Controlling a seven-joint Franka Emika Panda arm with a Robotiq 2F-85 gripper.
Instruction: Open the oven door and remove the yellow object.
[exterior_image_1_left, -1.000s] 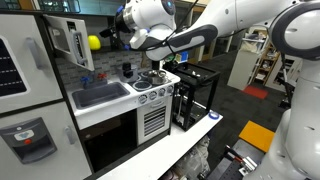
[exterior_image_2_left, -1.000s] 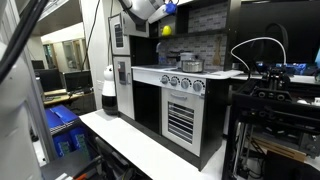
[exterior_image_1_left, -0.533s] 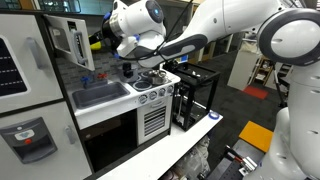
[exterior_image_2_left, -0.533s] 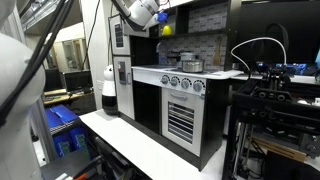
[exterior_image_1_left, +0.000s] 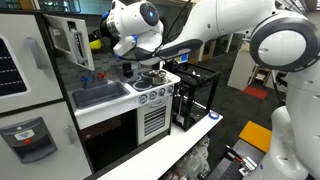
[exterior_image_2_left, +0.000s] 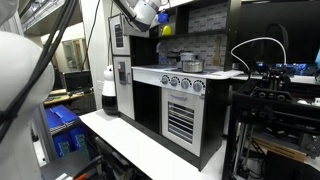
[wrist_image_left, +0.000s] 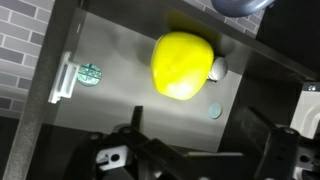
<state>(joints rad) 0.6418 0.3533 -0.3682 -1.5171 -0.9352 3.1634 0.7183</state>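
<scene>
Reaching arm (exterior_image_1_left: 215, 25): white and bulky; in an exterior view it stretches across the toy kitchen toward the upper oven.
Toy kitchen (exterior_image_1_left: 150, 95): white body, with the small oven set high on its back wall.
Oven door (exterior_image_1_left: 66, 40): swung open; white frame with a dark window.
Pincer (wrist_image_left: 200, 140): fingers spread wide apart at the lower edge of the wrist view; it holds nothing, touches nothing that shows, and points into the oven.
Yellow ball (wrist_image_left: 185, 65): lying inside the oven, near the pincer, ahead of the fingers rather than between them.
</scene>
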